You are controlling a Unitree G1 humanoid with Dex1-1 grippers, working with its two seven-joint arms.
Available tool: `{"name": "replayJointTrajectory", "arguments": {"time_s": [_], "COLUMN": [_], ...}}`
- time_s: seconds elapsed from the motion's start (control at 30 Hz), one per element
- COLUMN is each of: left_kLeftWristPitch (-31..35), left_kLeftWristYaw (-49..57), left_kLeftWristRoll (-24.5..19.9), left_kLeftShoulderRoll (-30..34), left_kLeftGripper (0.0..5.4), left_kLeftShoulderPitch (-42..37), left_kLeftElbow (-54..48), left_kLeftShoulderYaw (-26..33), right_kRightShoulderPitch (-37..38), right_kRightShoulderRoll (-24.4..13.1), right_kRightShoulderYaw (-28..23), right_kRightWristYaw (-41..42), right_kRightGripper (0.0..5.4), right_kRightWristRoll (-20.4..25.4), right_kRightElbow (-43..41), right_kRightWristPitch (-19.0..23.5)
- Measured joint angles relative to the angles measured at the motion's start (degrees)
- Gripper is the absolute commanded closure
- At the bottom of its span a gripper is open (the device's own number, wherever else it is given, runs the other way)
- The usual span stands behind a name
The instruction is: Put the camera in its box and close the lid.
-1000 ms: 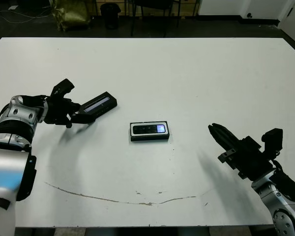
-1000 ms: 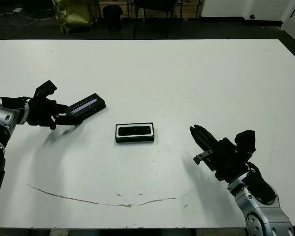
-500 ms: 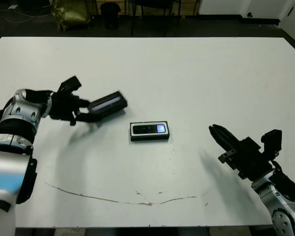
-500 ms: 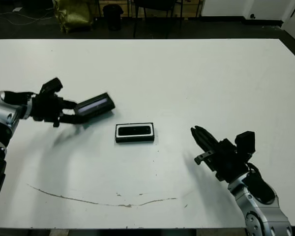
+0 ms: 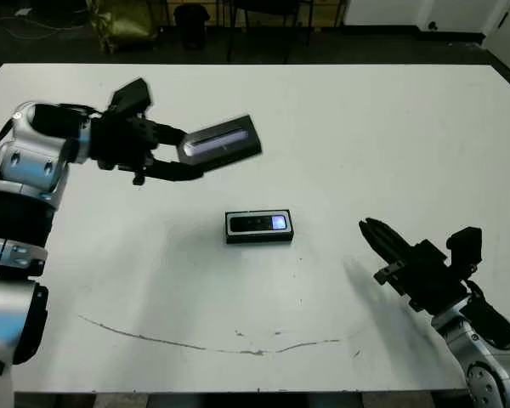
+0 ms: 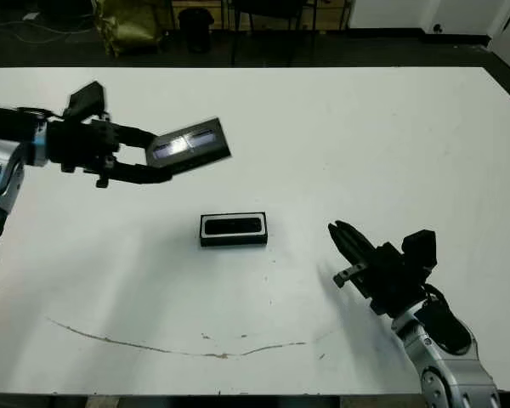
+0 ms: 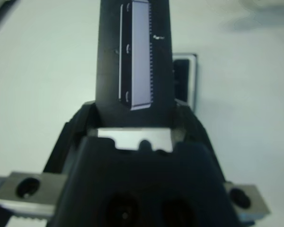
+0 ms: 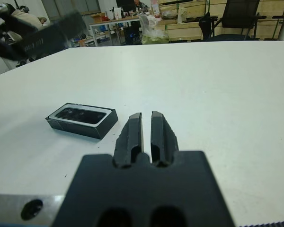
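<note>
The box [image 5: 259,228] lies flat mid-table, its white lining showing around the camera [image 5: 257,223] that rests inside it, bluish patch toward the right. My left gripper [image 5: 184,159] is shut on one end of the lid [image 5: 222,141], a black cover with a pale stripe, held in the air up and to the left of the box. In the left wrist view the lid [image 7: 135,56] runs out from between the fingers, with the box [image 7: 185,75] beyond it. My right gripper [image 5: 373,235] hovers right of the box, shut and empty; its view shows the box [image 8: 83,121] ahead.
A thin brown scuff line [image 5: 221,343] curves across the table near its front edge. Beyond the far edge stand chairs and a yellow-green bag [image 5: 123,21]. Bare white table surrounds the box on all sides.
My left arm has raised the lid off the table and carried it up and to the right, closer to the box. The right arm and the box have stayed put.
</note>
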Motion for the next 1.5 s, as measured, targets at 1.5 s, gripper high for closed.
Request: {"name": "replayJointTrajectory", "arguments": {"time_s": [1.5], "left_kLeftWristPitch": [-2.00], "left_kLeftWristYaw": [-1.45], "left_kLeftWristRoll": [5.98], "left_kLeftShoulderRoll": [-10.96], "left_kLeftGripper": [3.01], "left_kLeftShoulderPitch": [-6.17], "left_kLeftElbow": [19.21], "left_kLeftShoulderYaw": [-9.64], "right_kRightShoulderPitch": [1.11], "right_kRightShoulderRoll": [0.72], "right_kRightShoulderYaw": [0.77], "right_kRightWristYaw": [-3.48], "right_kRightGripper": [5.40], "right_kRightWristRoll": [0.52], "right_kRightElbow": [-5.33], "right_kRightWristPitch": [4.97]}}
